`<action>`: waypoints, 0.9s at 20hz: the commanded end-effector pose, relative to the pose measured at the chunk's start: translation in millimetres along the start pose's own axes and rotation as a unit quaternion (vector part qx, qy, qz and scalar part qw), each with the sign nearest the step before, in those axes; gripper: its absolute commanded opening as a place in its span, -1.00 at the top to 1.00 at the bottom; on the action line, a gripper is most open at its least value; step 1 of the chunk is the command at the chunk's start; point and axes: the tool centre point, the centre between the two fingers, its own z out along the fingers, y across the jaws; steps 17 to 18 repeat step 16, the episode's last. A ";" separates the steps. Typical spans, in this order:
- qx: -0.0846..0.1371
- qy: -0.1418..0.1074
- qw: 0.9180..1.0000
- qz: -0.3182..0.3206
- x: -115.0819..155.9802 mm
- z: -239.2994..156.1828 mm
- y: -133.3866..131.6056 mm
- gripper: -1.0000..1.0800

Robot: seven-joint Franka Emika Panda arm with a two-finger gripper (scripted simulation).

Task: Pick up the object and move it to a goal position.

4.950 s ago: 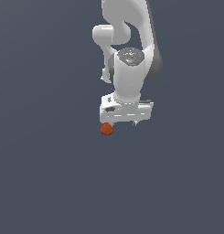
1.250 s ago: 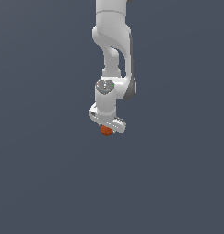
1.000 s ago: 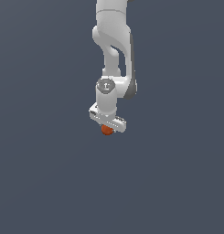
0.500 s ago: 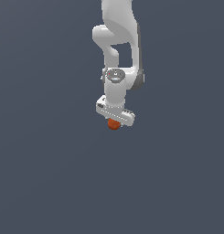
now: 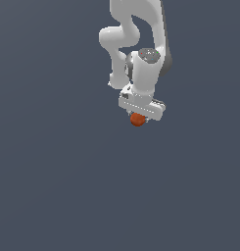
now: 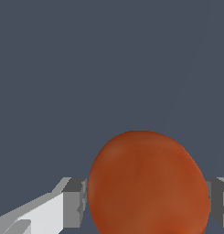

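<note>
While pointing down, white pincer clamped on red-orange object, fingers touching both its sides

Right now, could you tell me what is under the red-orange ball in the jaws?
Only plain grey ground shows beyond the red-orange ball, which the gripper holds between its jaws. The ball covers whatever lies directly beneath it, and no goal marker is visible.

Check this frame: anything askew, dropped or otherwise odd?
Nothing stands out. The ball sits between the gripper's fingers, which press it on both sides. The surface around shows nothing spilled or damaged.
</note>
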 end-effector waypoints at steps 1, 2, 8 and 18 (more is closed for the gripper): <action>0.000 0.001 1.000 0.000 -15.5 -18.4 -12.8 1.00; 0.000 0.001 1.000 0.000 -21.1 -24.7 -17.6 1.00; 0.000 0.001 1.000 0.000 -47.7 -55.8 -41.6 1.00; 0.001 0.000 1.000 0.000 -59.0 -70.0 -54.2 1.00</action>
